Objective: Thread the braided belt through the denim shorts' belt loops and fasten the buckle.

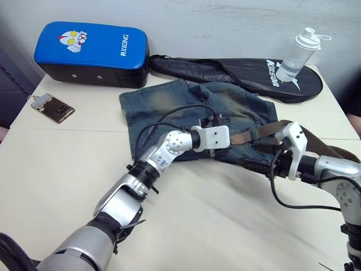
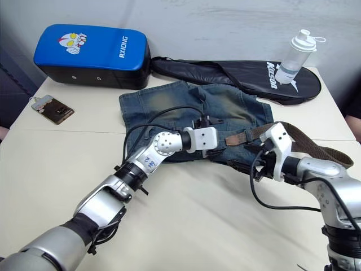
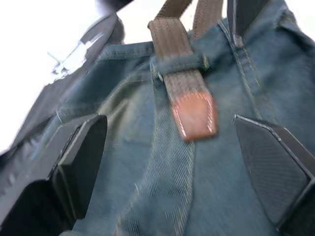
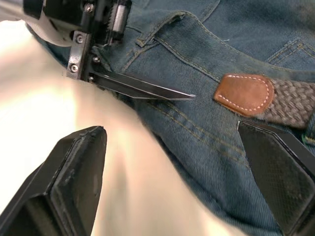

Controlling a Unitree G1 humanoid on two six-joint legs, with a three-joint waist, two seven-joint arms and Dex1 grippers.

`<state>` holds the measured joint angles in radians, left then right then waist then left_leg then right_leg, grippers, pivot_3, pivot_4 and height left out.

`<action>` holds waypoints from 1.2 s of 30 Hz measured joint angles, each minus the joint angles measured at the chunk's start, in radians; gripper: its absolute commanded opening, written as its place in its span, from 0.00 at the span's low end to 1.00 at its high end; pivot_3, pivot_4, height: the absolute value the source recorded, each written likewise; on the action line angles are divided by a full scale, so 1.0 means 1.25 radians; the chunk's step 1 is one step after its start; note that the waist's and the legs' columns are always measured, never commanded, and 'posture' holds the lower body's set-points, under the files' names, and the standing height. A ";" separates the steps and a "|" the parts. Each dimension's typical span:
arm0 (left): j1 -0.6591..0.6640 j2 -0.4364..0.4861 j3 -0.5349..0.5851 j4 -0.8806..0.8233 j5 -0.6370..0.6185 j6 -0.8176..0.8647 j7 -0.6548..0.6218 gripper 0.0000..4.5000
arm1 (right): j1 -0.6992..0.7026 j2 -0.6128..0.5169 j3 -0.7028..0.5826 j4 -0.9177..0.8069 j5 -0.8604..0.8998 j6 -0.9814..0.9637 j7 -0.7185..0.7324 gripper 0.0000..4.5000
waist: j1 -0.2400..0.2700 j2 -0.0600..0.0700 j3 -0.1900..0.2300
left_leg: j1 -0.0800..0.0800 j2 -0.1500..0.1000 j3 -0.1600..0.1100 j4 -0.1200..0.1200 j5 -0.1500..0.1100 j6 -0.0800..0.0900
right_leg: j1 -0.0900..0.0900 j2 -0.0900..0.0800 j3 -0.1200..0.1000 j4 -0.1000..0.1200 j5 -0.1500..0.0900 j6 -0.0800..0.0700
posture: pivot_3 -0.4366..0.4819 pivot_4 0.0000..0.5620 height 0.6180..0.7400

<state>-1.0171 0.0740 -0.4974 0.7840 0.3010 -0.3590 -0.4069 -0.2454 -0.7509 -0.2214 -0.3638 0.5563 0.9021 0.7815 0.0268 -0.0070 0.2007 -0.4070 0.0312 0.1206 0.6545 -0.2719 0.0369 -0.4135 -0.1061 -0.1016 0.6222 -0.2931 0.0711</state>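
Left wrist view: left pincer (image 3: 170, 167) wide apart, empty, over braided belt (image 3: 189, 105) tip; right pincer (image 4: 172, 182) likewise.

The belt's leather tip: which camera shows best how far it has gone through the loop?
The left wrist view: the leather tip lies just past a belt loop between the open left gripper fingers. The right wrist view shows the tip on the denim shorts with only part of a loop visible. In the eye views the tip is mostly visible.

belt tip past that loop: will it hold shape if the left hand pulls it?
Probably floppy: the braided belt drapes in a loose curve off the denim shorts. Its leather-capped tip looks stiffer. The weave likely drags in the belt loop.
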 measured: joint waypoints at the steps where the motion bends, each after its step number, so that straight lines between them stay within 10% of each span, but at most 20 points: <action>1: -0.013 -0.016 -0.005 0.036 0.021 -0.014 0.021 1.00 | 0.009 0.000 0.011 -0.004 -0.010 -0.008 -0.015 1.00 | 0.000 0.000 0.000 | 0.000 0.000 0.000 0.000 0.000 0.000 | 0.000 -0.001 0.000 0.000 0.000 0.000 | 0.48 0.27 1.00; 15: -0.110 -0.128 -0.040 0.271 0.141 -0.060 0.141 1.00 | 0.010 0.000 0.020 -0.002 -0.087 -0.025 -0.137 1.00 | 0.000 0.000 0.000 | -0.001 -0.001 -0.001 0.003 -0.001 0.002 | 0.000 -0.002 -0.002 0.001 0.000 0.001 | 0.48 0.27 1.00; 21: -0.120 -0.143 -0.040 0.308 0.167 -0.027 0.190 0.61 | -0.037 0.001 0.017 0.012 -0.111 -0.044 -0.173 1.00 | -0.001 0.000 0.000 | -0.001 -0.001 -0.001 0.004 -0.001 0.003 | 0.000 -0.002 -0.002 0.001 0.000 0.001 | 0.48 0.27 1.00; 26: -0.121 -0.137 -0.023 0.310 0.168 -0.011 0.202 0.04 | -0.068 0.015 0.064 0.042 -0.146 -0.060 -0.196 1.00 | -0.005 0.000 0.000 | -0.001 0.000 -0.001 0.004 -0.001 0.002 | 0.000 -0.002 -0.002 0.001 0.000 0.001 | 0.48 0.27 1.00; 36: -0.118 -0.110 0.007 0.270 0.155 -0.004 0.166 0.00 | -0.067 0.028 0.138 0.117 -0.195 -0.040 -0.220 0.16 | -0.006 0.000 0.000 | -0.001 0.000 0.000 0.004 -0.001 0.002 | 0.000 -0.002 -0.002 0.002 0.000 0.001 | 0.48 0.27 1.00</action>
<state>-1.1644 -0.0630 -0.4885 1.1211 0.4952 -0.3642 -0.1992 -0.3293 -0.7155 -0.0493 -0.2169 0.3122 0.8525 0.5059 0.0197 -0.0076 0.2010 -0.4087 0.0307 0.1202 0.6600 -0.2731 0.0395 -0.4137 -0.1082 -0.1036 0.6250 -0.2930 0.0720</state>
